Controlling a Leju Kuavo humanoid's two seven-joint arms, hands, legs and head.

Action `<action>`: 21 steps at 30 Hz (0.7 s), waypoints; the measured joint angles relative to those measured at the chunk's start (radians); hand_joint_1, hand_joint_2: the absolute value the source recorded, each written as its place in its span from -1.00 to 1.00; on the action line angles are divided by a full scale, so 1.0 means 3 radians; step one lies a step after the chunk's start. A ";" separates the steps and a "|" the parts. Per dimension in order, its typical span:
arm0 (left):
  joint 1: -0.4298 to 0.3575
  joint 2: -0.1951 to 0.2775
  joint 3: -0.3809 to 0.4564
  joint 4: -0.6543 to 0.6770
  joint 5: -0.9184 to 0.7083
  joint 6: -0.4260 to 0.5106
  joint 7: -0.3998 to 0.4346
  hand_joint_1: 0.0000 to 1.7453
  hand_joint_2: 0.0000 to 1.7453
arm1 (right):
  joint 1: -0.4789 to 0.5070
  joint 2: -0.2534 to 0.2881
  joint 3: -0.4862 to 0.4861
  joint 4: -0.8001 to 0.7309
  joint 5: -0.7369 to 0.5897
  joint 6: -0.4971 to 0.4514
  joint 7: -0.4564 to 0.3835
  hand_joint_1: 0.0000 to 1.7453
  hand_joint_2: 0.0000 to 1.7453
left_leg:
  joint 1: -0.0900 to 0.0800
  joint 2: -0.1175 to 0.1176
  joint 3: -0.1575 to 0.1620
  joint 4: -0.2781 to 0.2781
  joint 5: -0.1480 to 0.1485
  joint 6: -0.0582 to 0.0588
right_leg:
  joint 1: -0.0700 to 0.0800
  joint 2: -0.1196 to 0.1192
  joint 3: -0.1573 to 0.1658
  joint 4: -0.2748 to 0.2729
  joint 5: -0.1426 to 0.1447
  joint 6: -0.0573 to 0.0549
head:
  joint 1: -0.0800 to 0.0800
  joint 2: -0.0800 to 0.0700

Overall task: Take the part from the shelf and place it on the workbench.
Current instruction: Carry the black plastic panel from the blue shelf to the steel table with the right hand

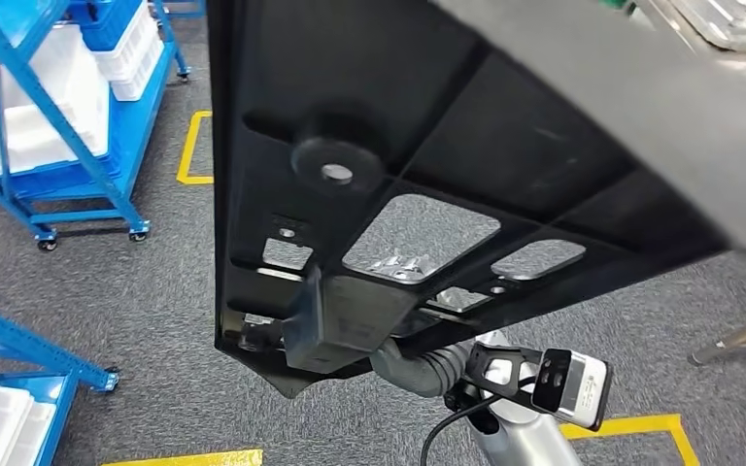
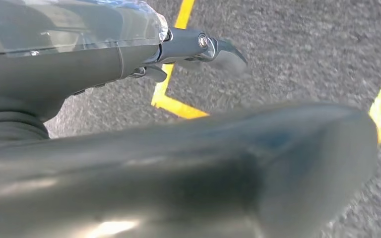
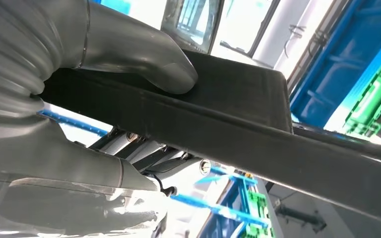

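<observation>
Likely factory floor: blue rack carts (image 1: pixel 78 116), white bins (image 1: pixel 131 49), yellow floor markings (image 1: pixel 192 146).

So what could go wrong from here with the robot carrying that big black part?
The right hand grips the black part only at one edge, thumb on top, so the long panel could sag or slip out. The part also blocks much of the head view, so it might clip the blue shelf rack nearby.

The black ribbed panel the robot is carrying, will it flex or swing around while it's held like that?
The black ribbed panel probably stays stiff: raised ribs cross its face. Its cutouts suggest it is light for its size. The right robot hand holds it near one edge, thumb on top, so the far end could swing or tip.
</observation>
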 joint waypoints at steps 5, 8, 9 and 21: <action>0.0016 -0.0003 0.0003 0.0000 0.0012 -0.0001 -0.0010 -1.00 -1.00 | -0.0052 0.0016 0.0041 0.0070 -0.0027 -0.0035 -0.0011 0.72 1.00 | 0.0017 -0.0302 -0.0315 0.0719 -0.0381 -0.0057 | -0.0046 0.0204 0.0041 -0.0070 0.0046 -0.0037 | -0.0001 0.0000; 0.0029 0.0003 0.0006 0.0000 0.0018 0.0002 -0.0012 -1.00 -1.00 | -0.0052 0.0015 0.0046 0.0108 -0.0037 -0.0046 -0.0031 0.72 1.00 | 0.0034 -0.0326 -0.0397 0.0820 -0.0297 -0.0080 | -0.0056 0.0351 0.0038 -0.0041 0.0038 -0.0025 | -0.0001 0.0000; 0.0027 0.0004 0.0006 0.0000 0.0018 0.0002 -0.0014 -1.00 -1.00 | -0.0055 0.0014 0.0046 0.0116 -0.0043 -0.0050 -0.0039 0.72 1.00 | 0.0047 -0.0352 -0.0313 0.0623 -0.0166 -0.0089 | -0.0063 0.0398 0.0037 -0.0021 0.0029 -0.0013 | -0.0001 0.0000; 0.0025 0.0011 0.0009 0.0000 0.0008 -0.0005 -0.0014 -1.00 -1.00 | -0.0100 -0.0031 0.0044 0.0150 -0.0073 -0.0098 -0.0082 0.72 1.00 | 0.0038 -0.0282 -0.0059 0.0021 0.0033 0.0063 | -0.0107 0.0241 -0.0496 0.0946 -0.0396 0.0175 | 0.0000 0.0000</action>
